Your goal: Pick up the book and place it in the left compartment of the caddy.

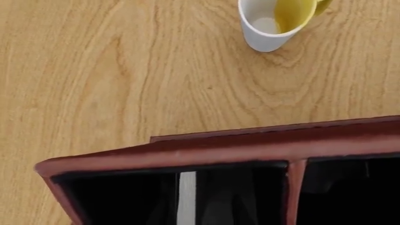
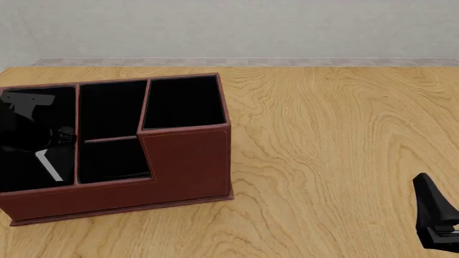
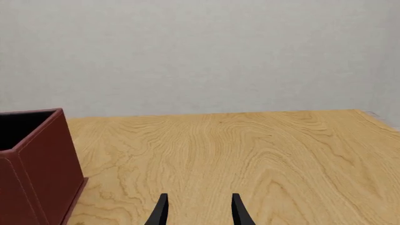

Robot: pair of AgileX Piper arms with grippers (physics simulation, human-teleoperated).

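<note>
The reddish-brown caddy (image 2: pixel 188 161) stands at the table's left; its rim crosses the left wrist view (image 1: pixel 218 150). My left gripper (image 2: pixel 43 153) reaches down into the left compartment (image 2: pixel 20 174), black against the black lining. It looks open around the book (image 2: pixel 49 165), of which only the white page strip shows, slanted inside that bay. In the left wrist view the strip (image 1: pixel 186 197) runs upright inside the bay (image 1: pixel 119 197), with the dim fingers beside it. My right gripper (image 3: pixel 198 211) is open and empty, low at the front right (image 2: pixel 434 217), far from the caddy.
A white mug with a yellow inside (image 1: pixel 272 23) lies on the wood beyond the caddy in the left wrist view. The caddy's two small middle bays (image 2: pixel 111 140) and its taller square bay (image 2: pixel 183 102) hold nothing. A pale wall backs the table.
</note>
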